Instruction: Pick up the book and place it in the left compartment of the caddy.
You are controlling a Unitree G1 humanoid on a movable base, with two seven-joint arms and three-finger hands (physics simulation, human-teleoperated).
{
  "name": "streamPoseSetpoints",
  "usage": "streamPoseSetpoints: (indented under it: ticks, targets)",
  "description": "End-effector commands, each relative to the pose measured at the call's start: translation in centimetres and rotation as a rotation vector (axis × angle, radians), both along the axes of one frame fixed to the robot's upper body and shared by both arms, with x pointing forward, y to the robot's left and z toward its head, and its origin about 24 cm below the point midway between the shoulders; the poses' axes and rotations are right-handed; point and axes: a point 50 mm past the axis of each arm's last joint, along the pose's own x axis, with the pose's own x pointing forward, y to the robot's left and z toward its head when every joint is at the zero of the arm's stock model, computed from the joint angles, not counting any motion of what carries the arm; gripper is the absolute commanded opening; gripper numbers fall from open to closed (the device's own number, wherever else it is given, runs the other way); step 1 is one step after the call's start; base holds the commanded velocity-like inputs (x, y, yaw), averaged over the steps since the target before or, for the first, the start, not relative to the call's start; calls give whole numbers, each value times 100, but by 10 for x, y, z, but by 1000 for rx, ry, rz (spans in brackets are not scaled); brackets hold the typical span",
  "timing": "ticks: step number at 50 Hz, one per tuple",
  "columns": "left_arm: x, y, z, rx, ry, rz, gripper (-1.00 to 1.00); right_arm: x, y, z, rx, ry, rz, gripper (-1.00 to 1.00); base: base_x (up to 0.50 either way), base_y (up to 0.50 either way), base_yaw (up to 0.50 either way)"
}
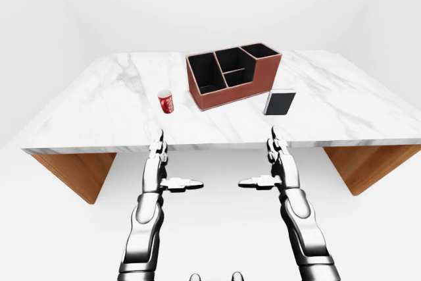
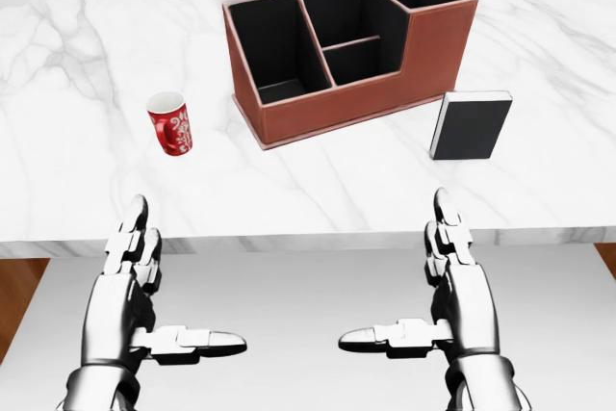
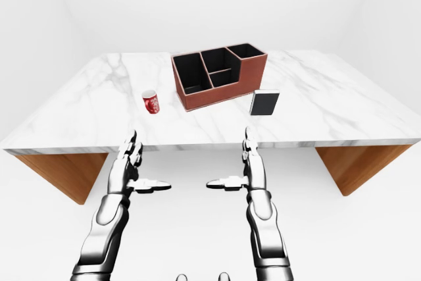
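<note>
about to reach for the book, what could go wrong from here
The book stands upright on edge, so a nudge from the open right hand may topple it before a grip forms. It sits beside the caddy at its right end; the left compartment is farthest, so the carry could clip the walls.

Counter (image 2: 539, 36): white marble top with grey veining, wood-brown supports. Caddy (image 2: 423, 60): reddish-brown outside, black inside. Book (image 2: 469, 127): black cover, white page edge. Cup (image 2: 170, 123): red with white pattern, white interior. Each robot hand: glossy silver-grey.
</note>
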Motion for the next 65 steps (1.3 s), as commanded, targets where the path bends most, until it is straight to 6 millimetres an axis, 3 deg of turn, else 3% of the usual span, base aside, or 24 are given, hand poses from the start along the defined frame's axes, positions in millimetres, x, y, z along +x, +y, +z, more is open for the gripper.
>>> streamPoseSetpoints:
  ticks: [1, 9, 17, 57, 61, 65]
  targets:
    - [1, 9, 3, -16, 4, 3, 100, -3, -8, 4, -25, -9, -24, 100, 0, 0, 0]
    - [-2, 9, 4, -15, 1, -3, 100, -7, -9, 8, -72, -61, -19, 100, 0, 0, 0]
    - [1, 9, 3, -12, 3, -5, 100, -4, -12, 7, -162, -43, -60, 100, 50, -2, 0]
    - [-2, 11, 7, -3, -9, -15, 100, 0, -8, -1, -206, -1, -59, 100, 50, 0, 0]
    - [-2, 13, 8, -5, -11, -15, 100, 3, -10, 2, -247, 21, -79, 100, 50, 0, 0]
    - [-1, 15, 9, -6, -11, -11, 100, 8, -16, 18, -323, -17, -78, 100, 6, 0, 0]
